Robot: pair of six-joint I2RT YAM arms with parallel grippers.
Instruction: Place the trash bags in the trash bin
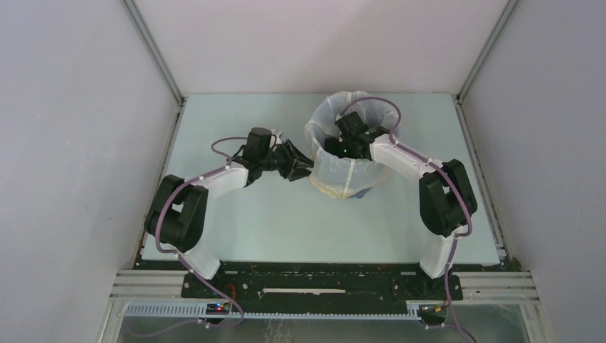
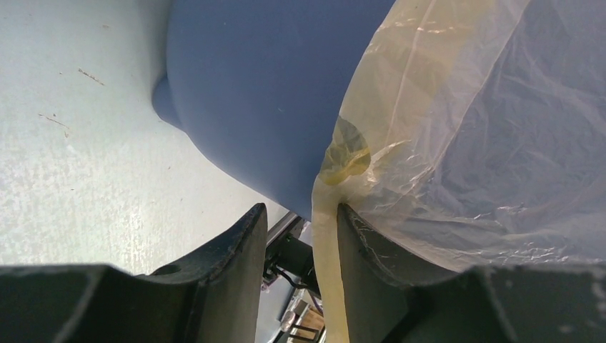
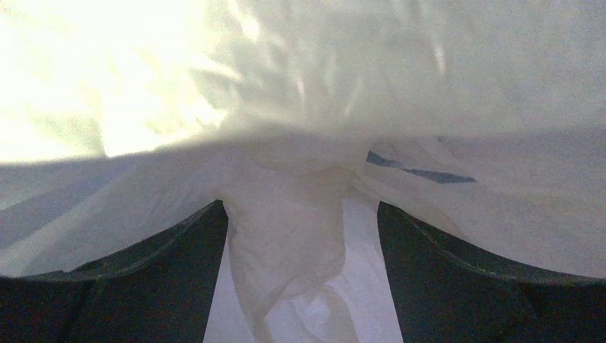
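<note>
You have the trash bag (image 2: 457, 143) draped over the rim of the trash bin (image 2: 264, 86), hem hanging between the parted fingers of your left end effector (image 2: 300, 214) outside-left, while your right end effector (image 3: 300, 211), spread, sits inside.

There is one plastic bag (image 1: 341, 170) and one blue bucket (image 2: 250, 93), both right at the fingertips. There are two arms, each with one gripper: the left gripper (image 1: 304, 170) beside the bucket's outer wall, the right gripper (image 1: 336, 146) inside the bag. That makes four fingers in all. One table (image 1: 286, 221) lies beneath them. Each arm carries one purple cable (image 1: 373, 98), two in total.
</note>
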